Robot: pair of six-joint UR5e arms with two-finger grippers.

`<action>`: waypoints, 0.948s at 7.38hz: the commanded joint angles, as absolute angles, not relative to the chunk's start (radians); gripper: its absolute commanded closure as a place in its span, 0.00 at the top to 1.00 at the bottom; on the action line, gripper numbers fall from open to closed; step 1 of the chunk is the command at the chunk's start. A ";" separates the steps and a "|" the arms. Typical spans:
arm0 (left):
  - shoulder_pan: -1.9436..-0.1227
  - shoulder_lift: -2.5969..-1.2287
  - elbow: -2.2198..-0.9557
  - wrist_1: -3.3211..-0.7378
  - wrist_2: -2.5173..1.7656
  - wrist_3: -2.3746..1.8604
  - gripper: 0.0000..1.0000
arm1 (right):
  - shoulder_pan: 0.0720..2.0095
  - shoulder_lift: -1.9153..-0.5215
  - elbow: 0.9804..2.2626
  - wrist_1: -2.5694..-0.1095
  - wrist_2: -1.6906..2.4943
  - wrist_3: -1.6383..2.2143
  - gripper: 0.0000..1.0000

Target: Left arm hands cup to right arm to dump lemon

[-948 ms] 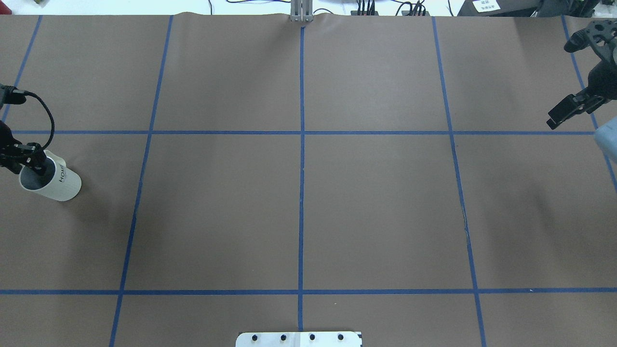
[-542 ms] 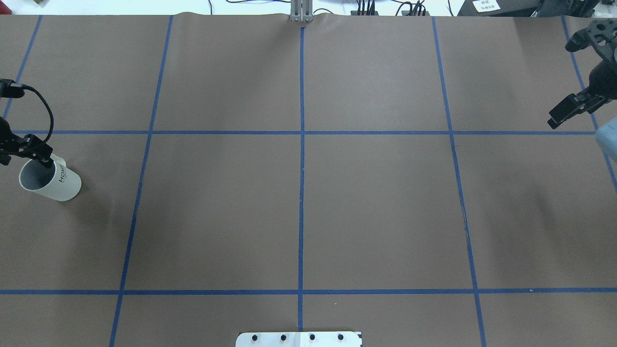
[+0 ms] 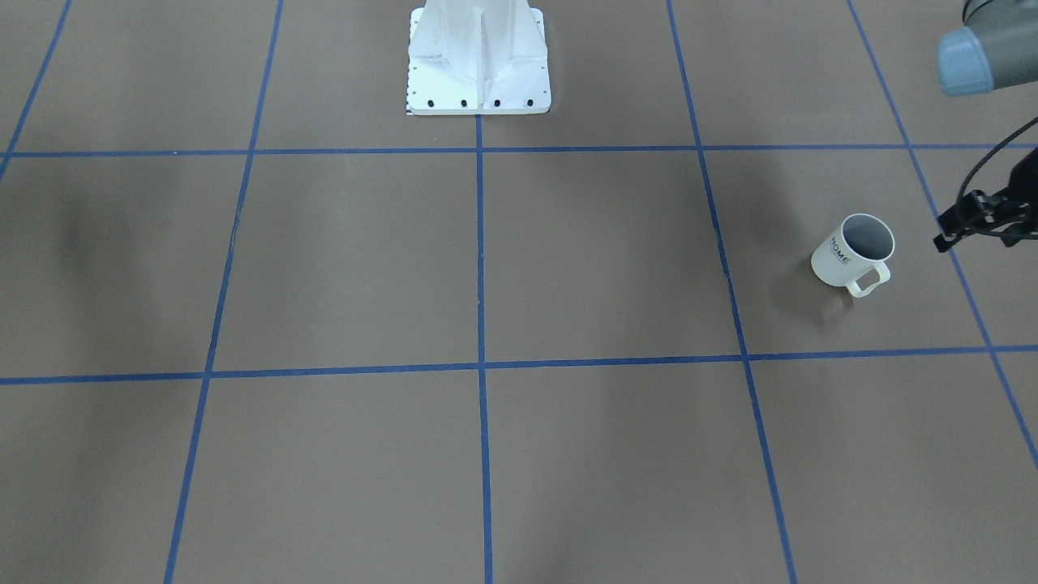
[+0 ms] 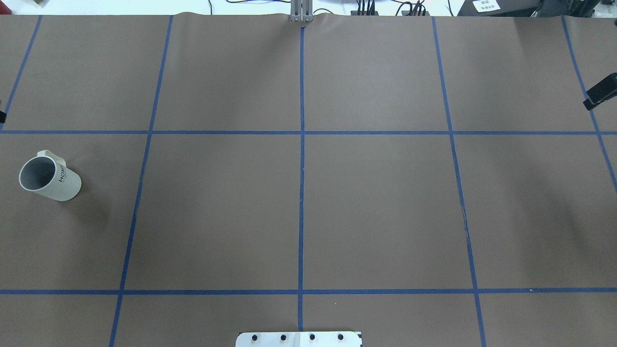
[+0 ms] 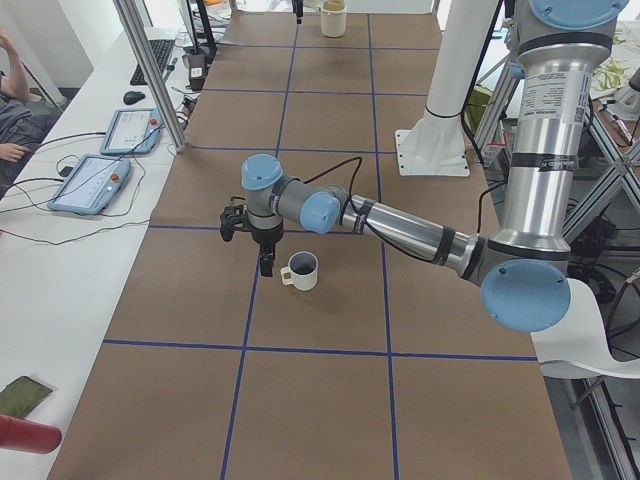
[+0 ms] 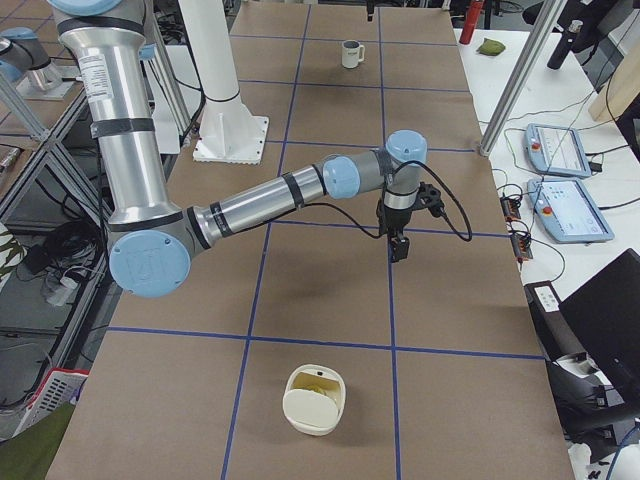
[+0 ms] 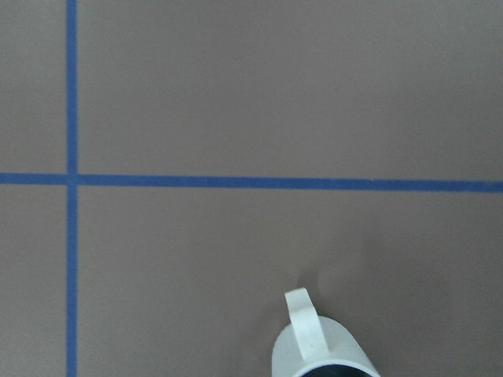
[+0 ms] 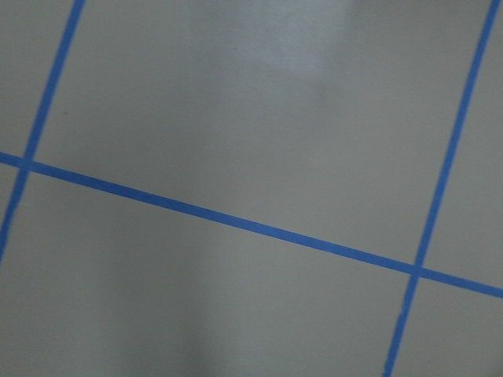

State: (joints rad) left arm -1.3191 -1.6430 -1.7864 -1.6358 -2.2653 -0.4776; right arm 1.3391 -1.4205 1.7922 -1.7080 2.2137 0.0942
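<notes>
1. Front view: the left arm (image 3: 965, 57) enters at the picture's right edge. The left gripper (image 3: 973, 217) hangs near the cup (image 3: 853, 253) but apart from it. Only part of it shows, so I cannot tell how its jaws stand. The cup stands upright on the table (image 3: 568, 268), with its handle toward the camera.
2. Overhead: the cup sits near the left edge. One black tip of the right gripper (image 4: 600, 91) pokes in at the right edge, and its jaws cannot be read.
3. Left side: the near arm stretches out, wrist bent down, gripper well above the table. Two tablets (image 5: 90, 183) lie on the bench.
4. Right side: the right arm (image 6: 270, 205) reaches out with its gripper pointing down at the table. A cream tub (image 6: 315, 415) nearer the camera holds something yellowish, possibly the lemon (image 6: 318, 381).
5. Left wrist: the cup's rim and handle show at the bottom edge.
6. Right wrist: table and blue tape lines (image 8: 236, 220).
</notes>
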 commanded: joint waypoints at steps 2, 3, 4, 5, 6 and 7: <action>-1.501 -1.654 -1.649 -1.629 -2.267 -0.039 1.00 | 1.448 -1.547 1.686 -1.516 2.284 0.092 1.00; -1.503 -1.643 -1.629 -1.637 -2.267 -0.028 1.00 | 1.474 -1.581 1.645 -1.465 2.359 0.094 1.00; -1.502 -1.640 -1.614 -1.640 -2.264 -0.025 1.00 | 1.492 -1.591 1.634 -1.462 2.379 0.103 1.00; -1.502 -1.638 -1.617 -1.638 -2.264 -0.026 1.00 | 1.503 -1.614 1.635 -1.460 2.381 0.101 1.00; -1.500 -1.635 -1.618 -1.638 -2.267 -0.028 1.00 | 1.505 -1.617 1.635 -1.460 2.381 0.104 1.00; -1.500 -1.634 -1.618 -1.637 -2.267 -0.028 1.00 | 1.505 -1.620 1.635 -1.460 2.382 0.104 1.00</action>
State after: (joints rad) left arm -1.5004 -1.6363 -1.6188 -1.6379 -2.2663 -0.0280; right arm 1.5017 -1.6124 1.6361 -1.4618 2.3788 0.1031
